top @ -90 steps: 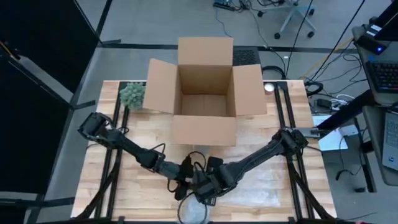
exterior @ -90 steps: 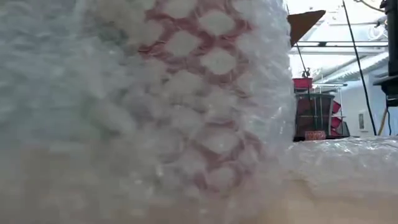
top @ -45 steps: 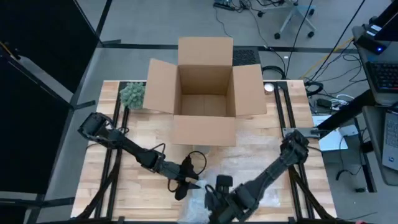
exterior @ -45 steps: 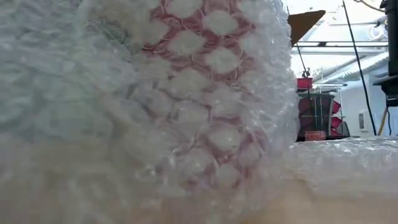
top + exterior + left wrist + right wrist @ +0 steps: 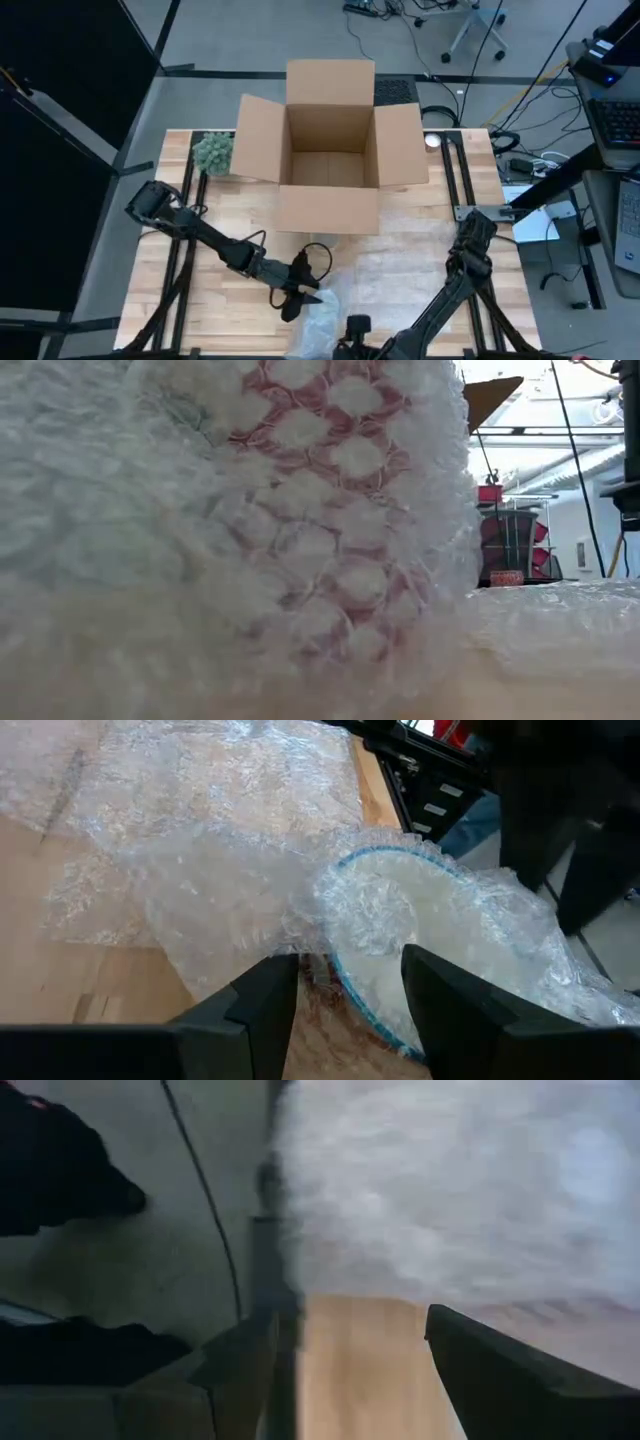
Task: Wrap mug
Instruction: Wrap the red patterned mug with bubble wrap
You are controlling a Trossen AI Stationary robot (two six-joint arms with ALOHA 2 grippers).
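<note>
My left gripper (image 5: 345,995) sat right at the mug (image 5: 420,935), its two fingers (image 5: 265,1005) spread apart with the bundle's edge just ahead of the gap, clamped on nothing. The mug lay on its side in my left wrist view, its white inside and thin blue rim facing me, swaddled in bubble wrap (image 5: 200,870) that spilled away over the table (image 5: 60,970). From above, that same left gripper (image 5: 297,290) rested near the front of the table, touching the pale wrapped lump (image 5: 318,325) just beside it.

My right gripper (image 5: 358,340) was at the very front edge of the table, on the other side of the lump and close to it. In the right wrist view my fingers (image 5: 500,1370) stood parted over the wood, with bubble wrap (image 5: 450,1180) ahead and the table's edge and floor off to one side; they gripped nothing.

At table height, the wrapped mug (image 5: 330,510) filled most of the picture, red pattern showing through the bubbles, more wrap (image 5: 560,615) lying flat beside it.

Farther back, in the middle of the table, stood an open cardboard box (image 5: 328,150) with its flaps spread. A small green plant (image 5: 212,152) sat beside its left flap, at the table's far left corner.
</note>
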